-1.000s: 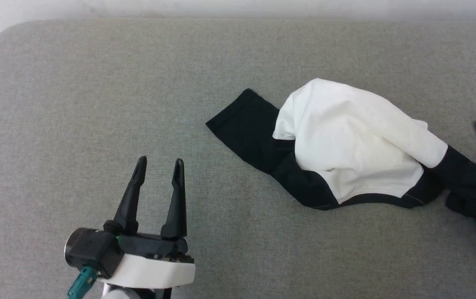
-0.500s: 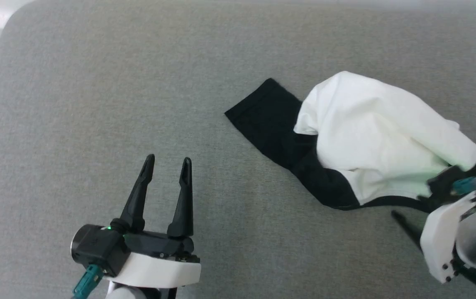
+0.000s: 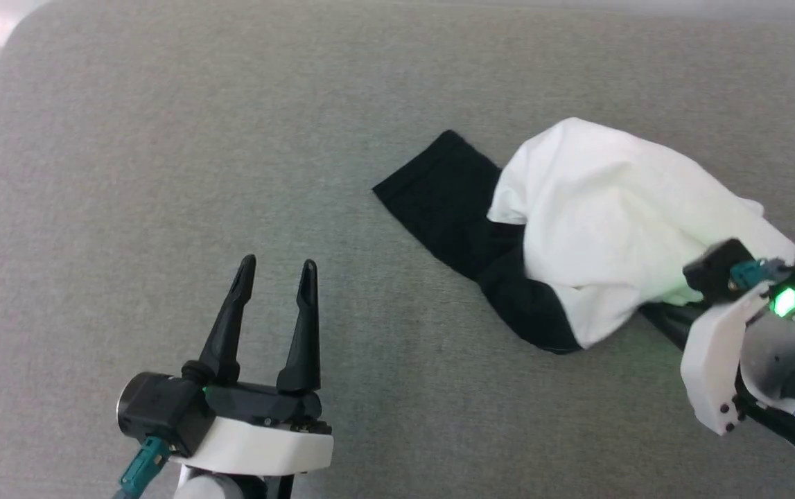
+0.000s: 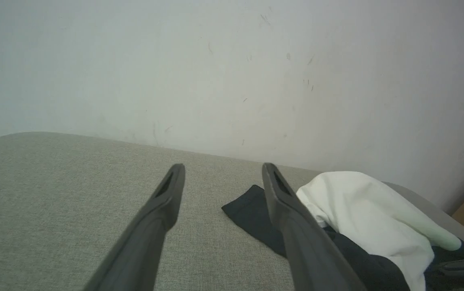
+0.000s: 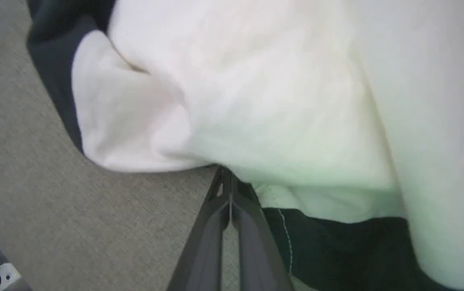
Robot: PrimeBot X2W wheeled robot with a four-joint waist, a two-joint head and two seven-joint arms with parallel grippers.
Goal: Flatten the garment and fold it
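Since half a second ago the right gripper (image 3: pixel 662 320) has come up from the lower right corner to the near edge of the garment (image 3: pixel 612 201). Its fingers have closed, and the white cloth now bulges over the black hem that showed along that edge.

At the left of the head view, the left gripper (image 3: pixel 278 263) hovers over the grey padded surface (image 3: pixel 161 138). Its two dark fingers are spread apart with nothing between them, well clear of the cloth. Its wrist view shows those fingers (image 4: pixel 163 202) pointing toward a pale wall (image 4: pixel 215 60), with the garment (image 4: pixel 361 206) off to their right.

Right of centre, the garment lies crumpled on the surface. One black sleeve (image 3: pixel 439 194) sticks out flat to the left and the white body is heaped over the rest.

At the far right, the right gripper's fingers go in under the near white edge. In its wrist view the right gripper (image 5: pixel 224 178) has its tips pressed together just where the white fold (image 5: pixel 276 81) meets the black part (image 5: pixel 337 250). I cannot tell whether any cloth is pinched between them. A green light (image 3: pixel 784 303) glows on that wrist.
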